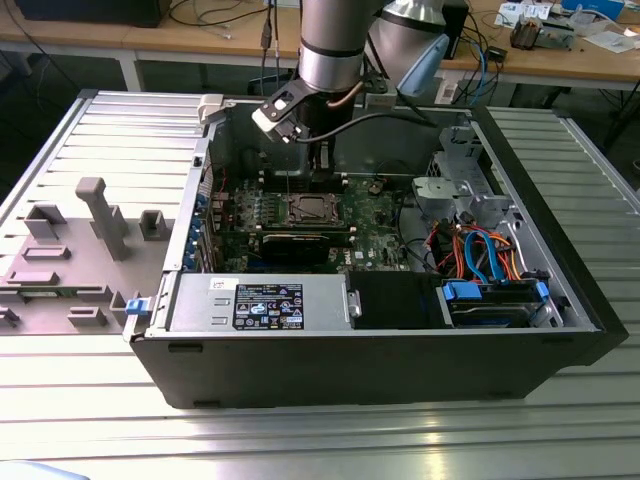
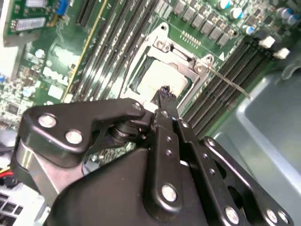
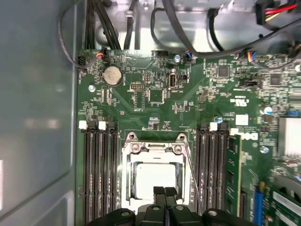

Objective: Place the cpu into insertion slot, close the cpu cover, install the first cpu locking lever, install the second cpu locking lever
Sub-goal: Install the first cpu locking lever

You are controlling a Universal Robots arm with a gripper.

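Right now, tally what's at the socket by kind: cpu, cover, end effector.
cpu: 1
cover: 1
end effector: 1
Total: 3

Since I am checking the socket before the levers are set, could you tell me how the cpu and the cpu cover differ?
The cpu is a solid, pale grey square; the cpu cover is a silvery frame with a large square window. The cpu cover is the larger and lies around the cpu, which shows through that window. Both are square, metallic and lie flat.
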